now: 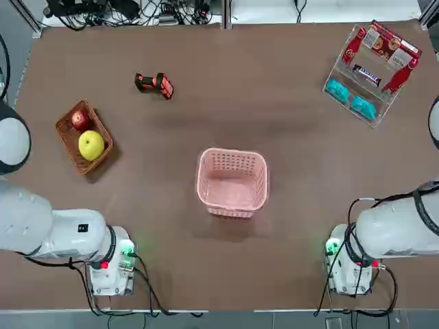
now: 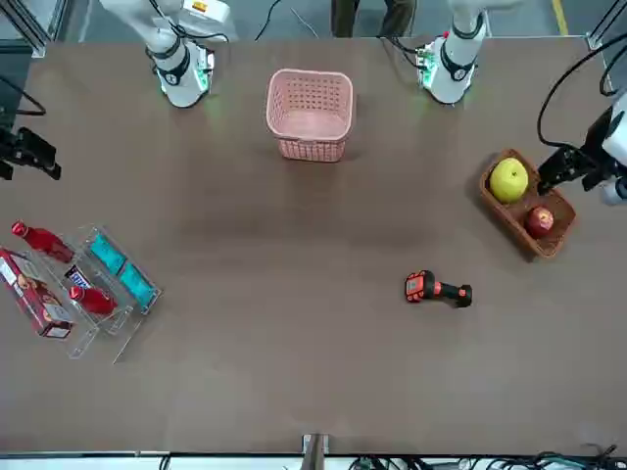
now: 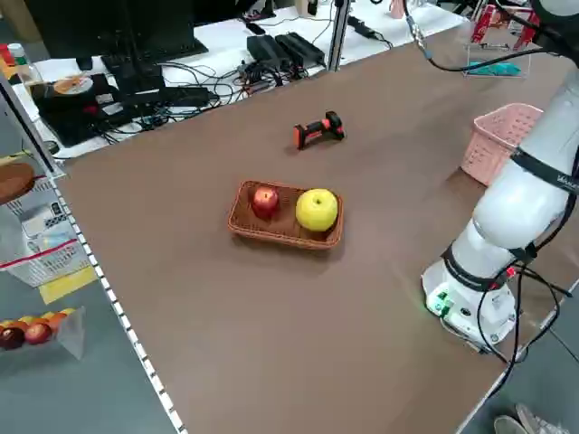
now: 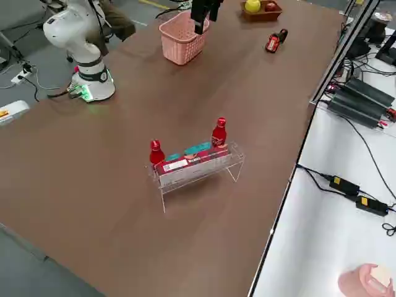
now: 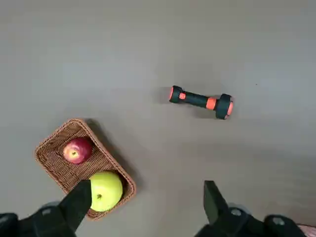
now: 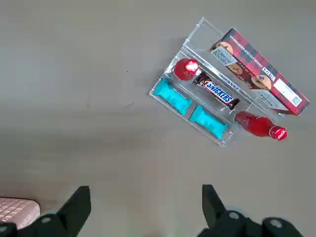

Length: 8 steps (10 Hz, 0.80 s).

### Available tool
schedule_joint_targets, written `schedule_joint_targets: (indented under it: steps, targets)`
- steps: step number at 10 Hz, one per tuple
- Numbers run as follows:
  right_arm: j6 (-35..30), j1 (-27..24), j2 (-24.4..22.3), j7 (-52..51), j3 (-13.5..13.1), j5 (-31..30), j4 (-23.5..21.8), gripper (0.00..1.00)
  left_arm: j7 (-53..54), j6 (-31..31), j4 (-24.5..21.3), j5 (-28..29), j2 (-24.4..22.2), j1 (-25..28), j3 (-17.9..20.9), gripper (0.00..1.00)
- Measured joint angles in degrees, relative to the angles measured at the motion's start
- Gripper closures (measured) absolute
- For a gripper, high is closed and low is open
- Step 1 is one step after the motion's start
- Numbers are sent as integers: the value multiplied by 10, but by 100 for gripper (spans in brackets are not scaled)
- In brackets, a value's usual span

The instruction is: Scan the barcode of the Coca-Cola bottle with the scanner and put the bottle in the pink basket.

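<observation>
Below and ahead of the right gripper (image 6: 140, 207), fingers spread apart, holding nothing: clear rack (image 6: 197, 116), two Coca-Cola bottles upright at either end. Nearer Coca-Cola bottle (image 6: 186, 69): small, rigid, probably light and slick; best gripped across the body under the cap. Off to its side, the pink basket (image 6: 17, 210), vacant. Left gripper (image 5: 145, 205), likewise spread and unladen; scanner (image 5: 201, 100) lying ahead, handle graspable.
</observation>
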Motion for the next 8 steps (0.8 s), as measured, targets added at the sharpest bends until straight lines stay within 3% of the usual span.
schedule_joint_targets:
  steps: [3, 8]
  targets:
    - [1, 0, 0, 0, 0, 0, 0, 0, -19, 0, -2, 0, -2, 0, 1, 0]
    - [68, -17, 28, 0, 0, 12, -2, 0, -290, 18, -10, -15, 31, -6, -3, 0]
